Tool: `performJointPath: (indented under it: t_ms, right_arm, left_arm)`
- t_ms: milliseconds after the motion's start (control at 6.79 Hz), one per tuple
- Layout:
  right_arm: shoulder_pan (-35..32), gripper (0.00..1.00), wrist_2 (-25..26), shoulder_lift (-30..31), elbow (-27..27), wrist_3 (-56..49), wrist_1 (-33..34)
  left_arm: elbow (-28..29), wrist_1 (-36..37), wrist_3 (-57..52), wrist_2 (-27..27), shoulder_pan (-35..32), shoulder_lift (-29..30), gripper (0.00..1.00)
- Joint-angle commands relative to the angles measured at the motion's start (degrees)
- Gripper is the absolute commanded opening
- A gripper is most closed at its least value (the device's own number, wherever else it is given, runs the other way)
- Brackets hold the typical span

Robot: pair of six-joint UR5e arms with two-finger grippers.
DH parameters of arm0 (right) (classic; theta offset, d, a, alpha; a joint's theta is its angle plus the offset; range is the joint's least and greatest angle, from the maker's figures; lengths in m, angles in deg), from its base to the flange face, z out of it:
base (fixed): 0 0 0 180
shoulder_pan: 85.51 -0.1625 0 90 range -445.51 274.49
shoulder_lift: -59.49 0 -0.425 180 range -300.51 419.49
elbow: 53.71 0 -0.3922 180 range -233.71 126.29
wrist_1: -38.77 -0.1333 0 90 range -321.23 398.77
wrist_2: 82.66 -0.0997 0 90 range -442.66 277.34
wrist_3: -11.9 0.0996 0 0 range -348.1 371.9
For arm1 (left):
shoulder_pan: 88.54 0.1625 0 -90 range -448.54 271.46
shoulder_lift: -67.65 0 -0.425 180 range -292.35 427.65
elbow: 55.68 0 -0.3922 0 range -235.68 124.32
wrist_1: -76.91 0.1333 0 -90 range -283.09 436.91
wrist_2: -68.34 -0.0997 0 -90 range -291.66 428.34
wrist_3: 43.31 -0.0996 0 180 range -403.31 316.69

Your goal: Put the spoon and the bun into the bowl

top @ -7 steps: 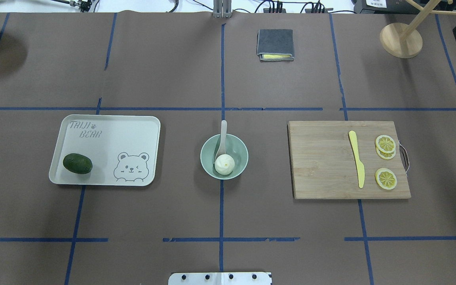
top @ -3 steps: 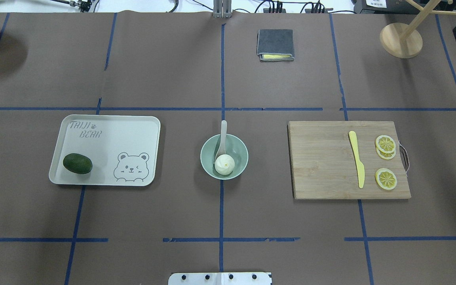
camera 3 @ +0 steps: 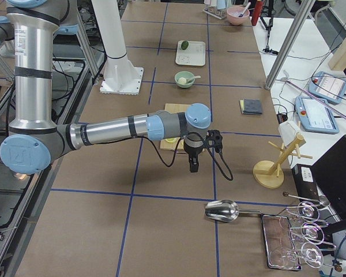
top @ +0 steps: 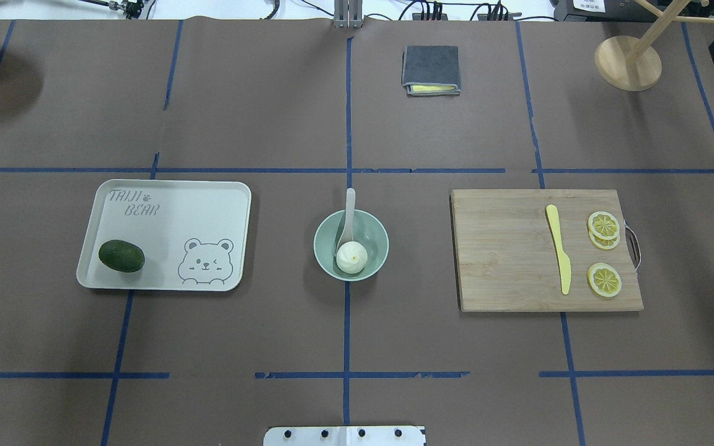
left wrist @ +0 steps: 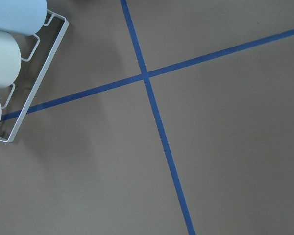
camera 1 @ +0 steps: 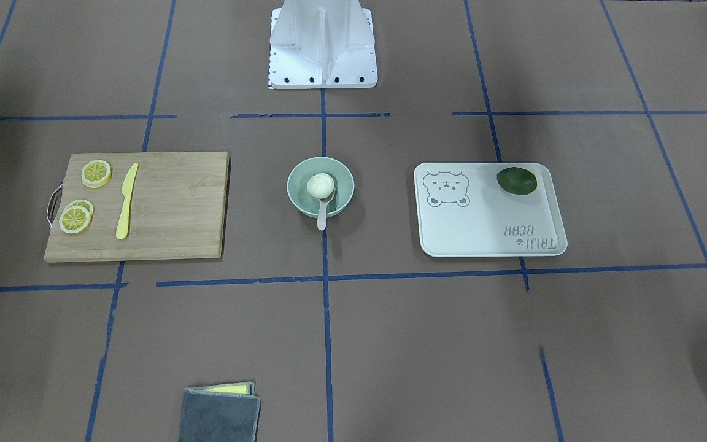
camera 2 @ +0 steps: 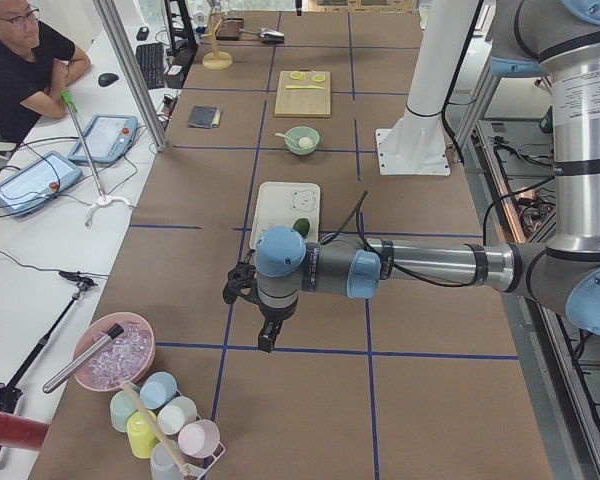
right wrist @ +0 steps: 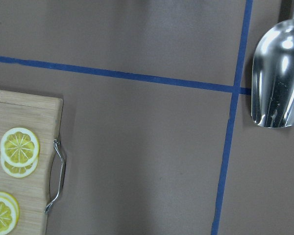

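Note:
The pale mint-green bowl point(top: 380, 240) stands at the table's middle and also shows in the front view point(camera 1: 296, 186). The white pleated bun point(top: 351, 257) lies inside it. The whitish spoon point(top: 349, 210) rests with its scoop in the bowl beside the bun and its handle over the far rim. My left gripper point(camera 2: 266, 338) hangs over the table's left end, far from the bowl. My right gripper point(camera 3: 193, 166) hangs beyond the cutting board on the right end. Both show only in side views, so I cannot tell whether they are open or shut.
A white bear tray point(top: 208, 198) with a green avocado point(top: 121, 256) lies left of the bowl. A wooden cutting board point(top: 499, 254) with a yellow knife point(top: 559, 248) and lemon slices point(top: 603, 225) lies to the right. A folded grey cloth point(top: 431, 69), a wooden stand point(top: 628, 62) and a metal scoop point(right wrist: 279, 83) are farther off.

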Motion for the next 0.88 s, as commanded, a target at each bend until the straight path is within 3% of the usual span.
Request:
performJointPath:
  t_ms: [0,442,737]
  right_arm:
    - [-0.1,1.0,0.1,1.8,1.0,-2.3,0.0]
    - [-0.1,1.0,0.0,5.3,4.1,-2.5,-0.1]
    - [0.0,1.0,0.1,5.9,4.5,-2.5,0.0]
  left_arm:
    - [0.7,0.6,0.4,0.2,0.0,0.7,1.0]
    - [5.7,1.5,0.4,0.3,0.0,6.4,1.0]
    - [6.0,1.4,0.2,0.3,0.0,7.5,1.0]
